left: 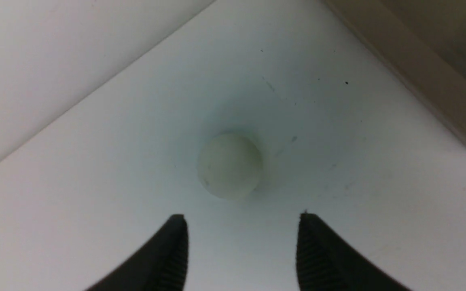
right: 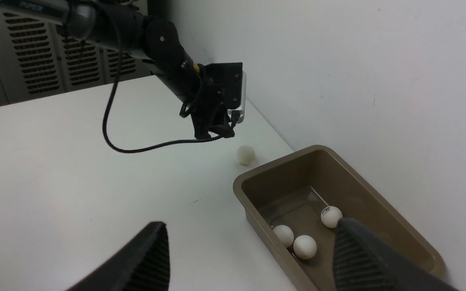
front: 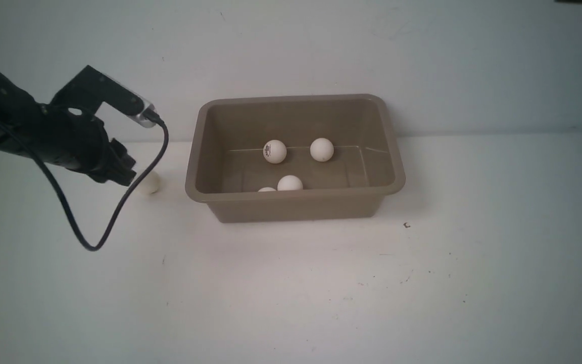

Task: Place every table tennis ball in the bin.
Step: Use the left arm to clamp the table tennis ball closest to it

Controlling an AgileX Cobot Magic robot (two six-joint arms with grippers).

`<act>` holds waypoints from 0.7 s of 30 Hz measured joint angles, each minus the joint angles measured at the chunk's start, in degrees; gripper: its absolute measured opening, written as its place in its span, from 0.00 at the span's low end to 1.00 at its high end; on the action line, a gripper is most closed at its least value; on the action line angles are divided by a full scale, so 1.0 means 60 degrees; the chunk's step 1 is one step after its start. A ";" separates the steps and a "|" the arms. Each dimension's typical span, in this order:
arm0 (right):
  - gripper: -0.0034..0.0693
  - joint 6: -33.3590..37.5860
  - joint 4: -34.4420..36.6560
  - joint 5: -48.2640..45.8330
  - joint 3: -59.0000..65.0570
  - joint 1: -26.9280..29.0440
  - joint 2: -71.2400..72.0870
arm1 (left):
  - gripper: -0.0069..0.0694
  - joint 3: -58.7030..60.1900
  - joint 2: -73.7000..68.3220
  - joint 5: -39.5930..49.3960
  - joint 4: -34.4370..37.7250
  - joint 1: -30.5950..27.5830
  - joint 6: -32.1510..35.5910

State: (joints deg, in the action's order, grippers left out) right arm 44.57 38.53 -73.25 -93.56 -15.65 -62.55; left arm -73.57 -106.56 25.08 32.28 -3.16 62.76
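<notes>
Your left tool hangs w/ jaws apart, empty, lined up to grab the last ball, which sits on the surface near the bin. Four balls already inside. Your right tool: apart too, holding nothing, parked clear.

Mostly matt black, the robot's left arm has rounded joint housings dotted with a few small pale fasteners and one orange fleck near the wrist; a grey tube section further up carries faint lettering too small to read; an angular black bracket bears a slim silver camera module, from which a black cable hangs in a loop. The left gripper has two tapering black fingers with finely ribbed inner faces; the right gripper shows the same ribbing in dark grey.
</notes>
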 joint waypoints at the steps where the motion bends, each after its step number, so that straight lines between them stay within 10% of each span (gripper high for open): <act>1: 0.72 0.0000 0.0000 0.0000 0.0000 0.0000 0.0000 | 0.66 -0.0214 -0.0272 -0.0021 0.0259 0.0000 0.0264; 6: 0.72 0.0000 0.0000 -0.0005 0.0000 0.0000 0.0000 | 0.90 -0.1036 -0.1114 -0.0196 0.1238 0.0000 0.0429; 21: 0.71 -0.0017 0.0000 -0.0011 0.0000 0.0000 0.0000 | 0.81 -0.1247 -0.1153 -0.0239 0.1497 0.0031 0.1045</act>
State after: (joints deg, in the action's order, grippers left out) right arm 44.46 38.53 -73.32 -93.56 -15.65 -62.55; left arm -81.05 -113.48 23.64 41.26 -2.97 69.03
